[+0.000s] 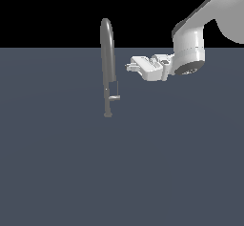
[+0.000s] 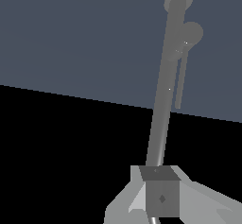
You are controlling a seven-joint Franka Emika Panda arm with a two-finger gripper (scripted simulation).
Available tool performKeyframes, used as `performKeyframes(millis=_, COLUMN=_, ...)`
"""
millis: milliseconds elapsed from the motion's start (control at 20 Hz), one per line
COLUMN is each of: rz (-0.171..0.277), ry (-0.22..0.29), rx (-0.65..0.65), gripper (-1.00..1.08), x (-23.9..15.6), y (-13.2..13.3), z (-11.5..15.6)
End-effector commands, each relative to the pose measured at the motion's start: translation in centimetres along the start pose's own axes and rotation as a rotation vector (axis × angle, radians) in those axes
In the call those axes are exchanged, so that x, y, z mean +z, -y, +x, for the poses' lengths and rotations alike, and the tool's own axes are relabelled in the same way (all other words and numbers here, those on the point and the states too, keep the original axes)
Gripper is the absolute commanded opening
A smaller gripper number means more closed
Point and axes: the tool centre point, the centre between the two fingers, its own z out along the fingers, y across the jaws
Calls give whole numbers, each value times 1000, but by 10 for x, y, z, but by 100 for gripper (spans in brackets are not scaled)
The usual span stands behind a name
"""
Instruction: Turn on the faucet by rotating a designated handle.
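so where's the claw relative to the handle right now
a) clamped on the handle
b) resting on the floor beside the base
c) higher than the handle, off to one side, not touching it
c: in the exterior view the claw hangs above and to the right of the handle, with a clear gap between them.

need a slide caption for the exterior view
Franka arm's tool hovers beside the faucet, above its small handle.

Flat, even simulator lighting, dim overall. No cast shadows on the grey-blue floor point(image 1: 119, 172). Soft highlight on the faucet point(image 1: 107, 53) spout. Black background. Low-resolution, slightly soft edges; no visible lens distortion or blur.
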Motion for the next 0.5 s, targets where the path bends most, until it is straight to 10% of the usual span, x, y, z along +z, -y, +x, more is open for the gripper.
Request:
performKeyframes(millis=0, rz=-18, ry=-1, rx=51, gripper=-100, x=15, y=0, z=21)
performKeyframes(millis=450, rz=-49, ry=-4, rx=126, gripper=-100, x=39, y=-1, z=52)
